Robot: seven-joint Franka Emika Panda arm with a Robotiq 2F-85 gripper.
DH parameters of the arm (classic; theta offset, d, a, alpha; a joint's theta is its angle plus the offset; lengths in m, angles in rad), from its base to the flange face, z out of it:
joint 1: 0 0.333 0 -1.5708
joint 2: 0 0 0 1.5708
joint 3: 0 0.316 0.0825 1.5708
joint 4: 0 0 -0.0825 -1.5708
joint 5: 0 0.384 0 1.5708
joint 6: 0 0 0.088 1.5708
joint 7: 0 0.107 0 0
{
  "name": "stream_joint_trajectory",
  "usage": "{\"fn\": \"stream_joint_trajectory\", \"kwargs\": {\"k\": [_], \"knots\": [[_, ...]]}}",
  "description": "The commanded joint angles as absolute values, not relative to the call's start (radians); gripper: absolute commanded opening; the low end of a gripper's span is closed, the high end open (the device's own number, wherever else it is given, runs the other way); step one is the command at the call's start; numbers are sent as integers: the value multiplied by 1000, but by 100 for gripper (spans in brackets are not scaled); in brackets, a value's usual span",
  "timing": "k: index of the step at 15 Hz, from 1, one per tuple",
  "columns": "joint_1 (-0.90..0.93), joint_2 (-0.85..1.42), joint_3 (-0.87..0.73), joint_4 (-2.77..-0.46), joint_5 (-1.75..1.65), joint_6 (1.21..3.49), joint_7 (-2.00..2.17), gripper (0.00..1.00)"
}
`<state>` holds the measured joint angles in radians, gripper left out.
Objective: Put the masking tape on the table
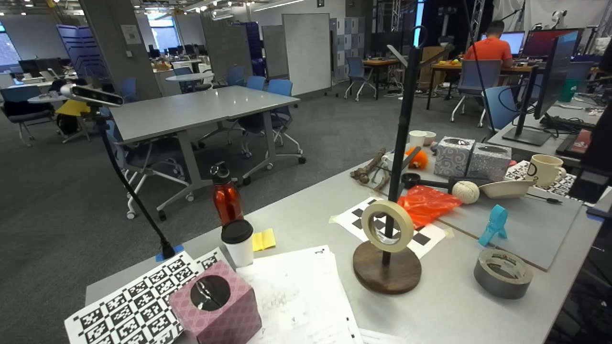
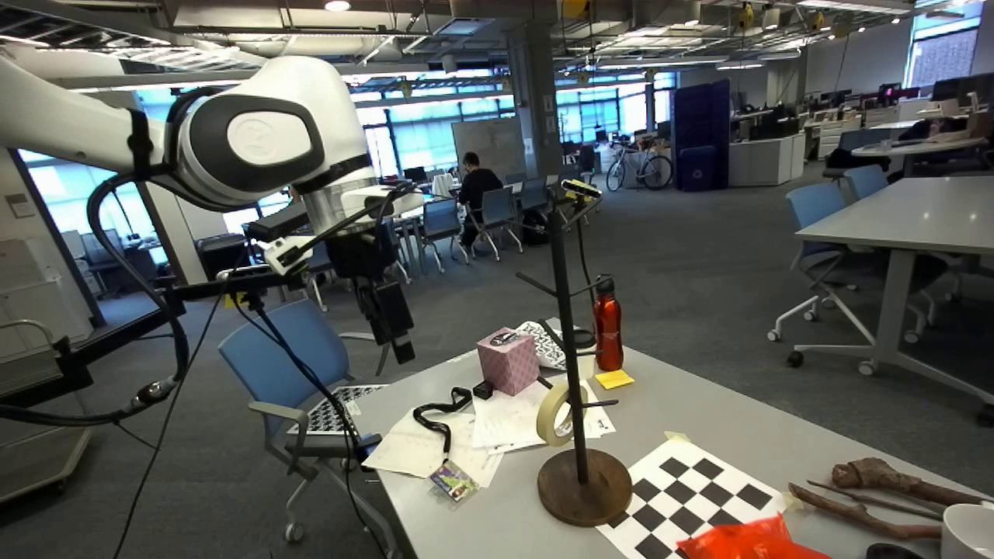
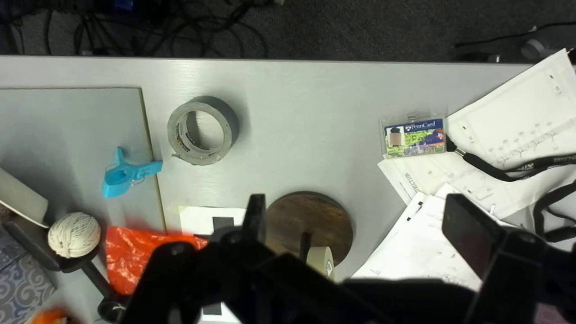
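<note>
The cream-tan masking tape (image 1: pixel 367 225) hangs low on the black pole of a stand, above its round brown base (image 1: pixel 387 277). It also shows on the pole in an exterior view (image 2: pixel 546 419). The stand is on the grey-white table (image 1: pixel 306 215). My gripper (image 2: pixel 400 341) is high at the table's near side, pointing down, apart from the stand. In the wrist view my gripper (image 3: pixel 355 202) is open with nothing between its fingers. The tape (image 3: pixel 319 260) shows there edge-on, partly hidden behind the gripper's dark linkage, nearer the left finger.
The stand's pole (image 2: pixel 565 310) rises tall with branching pegs. A grey tape roll (image 3: pixel 229 121), a blue clamp (image 3: pixel 121 177) and a red bag (image 3: pixel 130 256) lie on the table. Papers and a card (image 3: pixel 414 138) lie opposite. A pink tissue box (image 2: pixel 509 365) and red bottle (image 2: pixel 608 326) stand behind.
</note>
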<state>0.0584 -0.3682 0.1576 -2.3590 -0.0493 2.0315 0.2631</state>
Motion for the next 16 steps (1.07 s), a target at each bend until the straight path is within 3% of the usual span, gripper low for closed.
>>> {"fn": "stream_joint_trajectory", "kwargs": {"k": [1,7,16], "knots": [[62,-364,155,-2359,-50,2032,266,100],[55,-351,156,-2384,-84,2086,258,100],[45,-218,135,-2504,-149,2530,209,100]]}}
